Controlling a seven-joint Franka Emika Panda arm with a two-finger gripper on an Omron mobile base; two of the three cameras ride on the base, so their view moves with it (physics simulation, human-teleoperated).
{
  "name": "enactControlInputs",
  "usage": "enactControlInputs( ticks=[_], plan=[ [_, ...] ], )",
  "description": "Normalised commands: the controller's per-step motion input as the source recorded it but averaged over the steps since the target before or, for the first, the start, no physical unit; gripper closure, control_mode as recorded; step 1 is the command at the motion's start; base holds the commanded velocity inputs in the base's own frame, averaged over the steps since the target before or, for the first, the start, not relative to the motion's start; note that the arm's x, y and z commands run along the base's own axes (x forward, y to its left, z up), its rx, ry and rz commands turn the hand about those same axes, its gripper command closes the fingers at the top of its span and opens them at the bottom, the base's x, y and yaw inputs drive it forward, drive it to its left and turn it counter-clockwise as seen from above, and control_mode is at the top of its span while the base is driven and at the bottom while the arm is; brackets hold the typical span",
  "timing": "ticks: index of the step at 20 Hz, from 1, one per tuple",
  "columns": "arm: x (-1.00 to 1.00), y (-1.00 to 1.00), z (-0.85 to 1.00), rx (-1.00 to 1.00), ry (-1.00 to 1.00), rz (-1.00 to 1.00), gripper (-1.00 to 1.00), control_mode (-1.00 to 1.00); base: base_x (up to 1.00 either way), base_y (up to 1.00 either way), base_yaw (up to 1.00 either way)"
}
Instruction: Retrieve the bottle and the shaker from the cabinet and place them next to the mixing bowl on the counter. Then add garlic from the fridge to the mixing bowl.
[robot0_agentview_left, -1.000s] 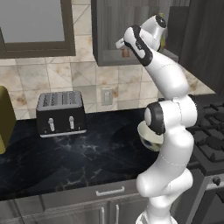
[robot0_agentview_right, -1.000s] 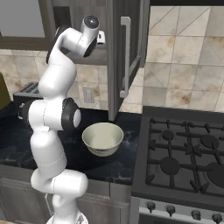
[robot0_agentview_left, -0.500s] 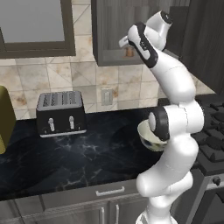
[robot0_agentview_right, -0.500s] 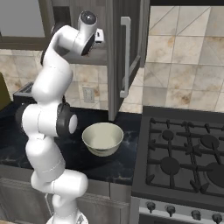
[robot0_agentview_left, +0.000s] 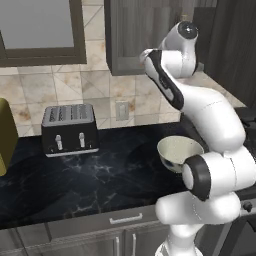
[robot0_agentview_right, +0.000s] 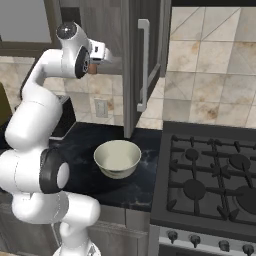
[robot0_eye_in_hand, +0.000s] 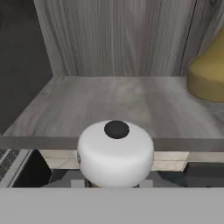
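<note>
Cabinet (robot0_agentview_right: 132, 60), dark grey and wood-grained, hangs above the counter (robot0_agentview_left: 90, 180) with its door swung open toward the stove (robot0_agentview_right: 215, 185). Its shelf board (robot0_eye_in_hand: 118, 103) carries the amber bottle (robot0_eye_in_hand: 209, 72) at the far right. A toaster (robot0_agentview_left: 69, 129) stands far left on the black worktop; the mixing bowl (robot0_agentview_right: 117, 158) sits near the stove. The gripper (robot0_agentview_right: 100, 56), raised at the cabinet's mouth, is spread wide around the shaker (robot0_eye_in_hand: 115, 153), just in front of the shelf edge.
</note>
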Motion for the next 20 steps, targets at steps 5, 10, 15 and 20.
enactControlInputs(
  ticks=[5,10,15,20],
  plan=[
    [-0.95,0.01,-0.20,0.01,0.00,-0.45,1.00,-1.00,0.00,0.00,0.00],
    [-0.74,0.27,-0.27,0.00,0.00,-0.36,1.00,-1.00,0.00,0.00,0.00],
    [-0.55,0.48,-0.34,0.01,-0.03,-0.20,1.00,-1.00,0.00,0.00,0.00],
    [-0.10,0.48,-0.84,-0.13,-0.10,-0.23,1.00,-1.00,0.00,0.00,0.00]
  ],
)
